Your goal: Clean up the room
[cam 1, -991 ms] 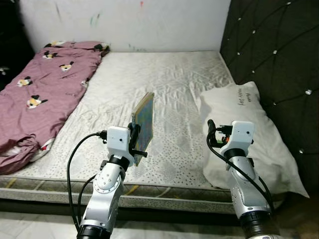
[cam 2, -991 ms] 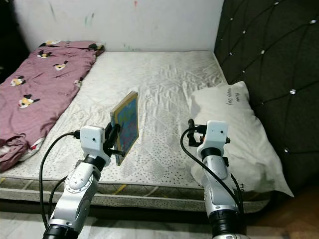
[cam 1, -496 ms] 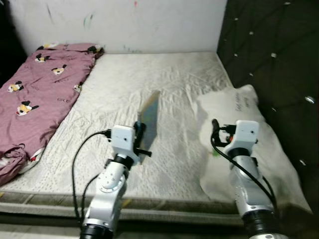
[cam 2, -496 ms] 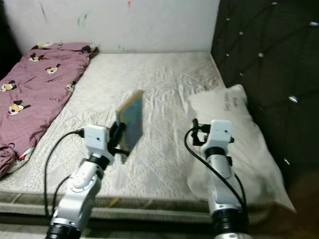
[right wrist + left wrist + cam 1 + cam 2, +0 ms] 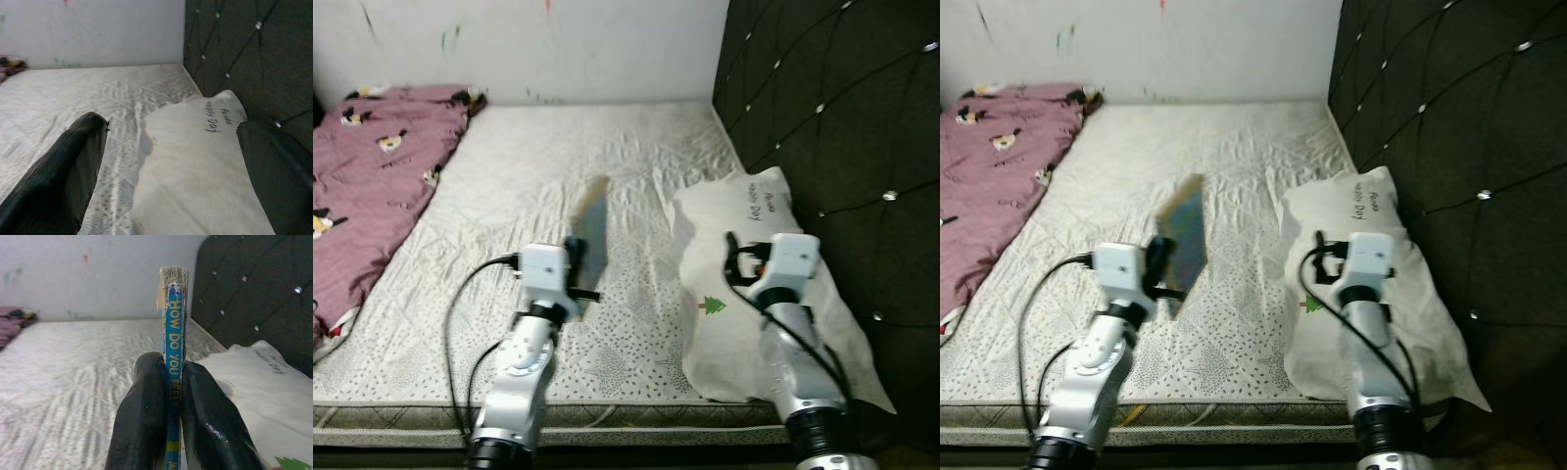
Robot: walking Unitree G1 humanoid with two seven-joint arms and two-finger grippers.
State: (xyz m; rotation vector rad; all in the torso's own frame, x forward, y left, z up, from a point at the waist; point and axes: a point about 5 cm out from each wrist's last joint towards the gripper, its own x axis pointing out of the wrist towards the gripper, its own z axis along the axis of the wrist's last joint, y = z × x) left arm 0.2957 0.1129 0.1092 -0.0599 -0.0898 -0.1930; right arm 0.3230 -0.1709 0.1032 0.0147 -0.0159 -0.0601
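I'm carrying a thin book (image 5: 173, 352) pinched upright in my left gripper (image 5: 576, 279), above the bare mattress (image 5: 509, 196). My right gripper (image 5: 171, 161) hangs spread and empty over the pillow (image 5: 744, 235). Next I probably need somewhere to put the book away; the padded headboard (image 5: 832, 127) crowds my right, the blanket (image 5: 372, 166) my left.

The book (image 5: 173, 338) in the left claw (image 5: 171, 396) has kept the same tilt.
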